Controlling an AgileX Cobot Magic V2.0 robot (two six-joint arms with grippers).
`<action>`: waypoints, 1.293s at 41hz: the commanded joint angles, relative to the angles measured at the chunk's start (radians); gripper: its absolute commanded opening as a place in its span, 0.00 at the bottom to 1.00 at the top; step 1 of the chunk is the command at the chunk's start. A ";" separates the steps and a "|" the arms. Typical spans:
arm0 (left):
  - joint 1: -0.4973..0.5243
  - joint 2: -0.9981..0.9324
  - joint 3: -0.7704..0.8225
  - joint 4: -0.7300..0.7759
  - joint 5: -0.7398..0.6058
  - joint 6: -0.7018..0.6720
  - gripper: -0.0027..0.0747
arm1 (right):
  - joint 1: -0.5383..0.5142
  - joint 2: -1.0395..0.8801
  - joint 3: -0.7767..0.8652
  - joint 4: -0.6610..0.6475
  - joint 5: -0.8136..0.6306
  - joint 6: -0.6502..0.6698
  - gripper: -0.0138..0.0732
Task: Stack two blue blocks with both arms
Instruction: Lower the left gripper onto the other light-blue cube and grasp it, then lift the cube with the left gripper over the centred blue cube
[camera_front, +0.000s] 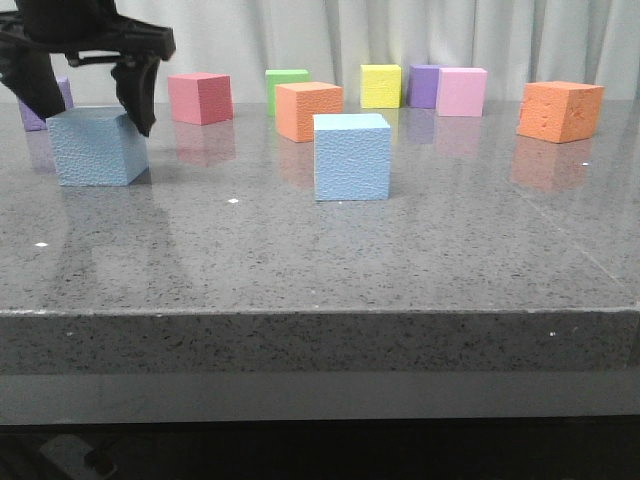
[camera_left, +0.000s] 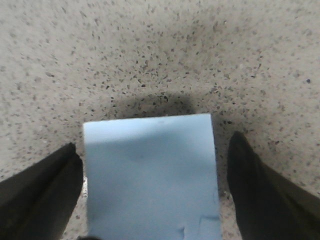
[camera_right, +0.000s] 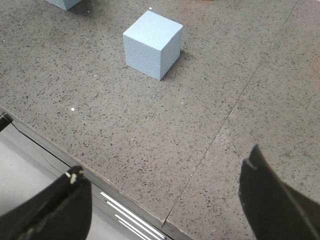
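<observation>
The speckled grey worktop runs from its front edge back to a pale curtain. Nearest its front edge, seen only from its own wrist camera, the right tool hangs above the edge with its fingers spread wide and nothing between them. Farther in, near the middle of the worktop, one blue block stands flat and alone, well apart from both tools; the right wrist view shows it beyond the fingers.

To the left and slightly farther back sits the second blue block, also flat on the worktop. The left tool is down over it, fingers spread wide, one on each side of the block. In the left wrist view the block lies between the dark fingers with a strip of worktop showing on both sides, so it is not gripped.

Behind stand an orange cube, a pink cube, a green cube, a yellow cube, a purple cube, a light pink cube and, far right, another orange cube.
</observation>
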 joint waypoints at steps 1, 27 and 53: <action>-0.006 -0.031 -0.032 0.004 -0.033 -0.020 0.76 | -0.006 -0.007 -0.026 0.020 -0.066 -0.009 0.86; -0.044 -0.026 -0.249 -0.093 0.176 0.331 0.50 | -0.006 -0.007 -0.026 0.020 -0.066 -0.009 0.86; -0.346 -0.006 -0.424 -0.299 0.148 1.151 0.50 | -0.006 -0.007 -0.026 0.020 -0.066 -0.009 0.86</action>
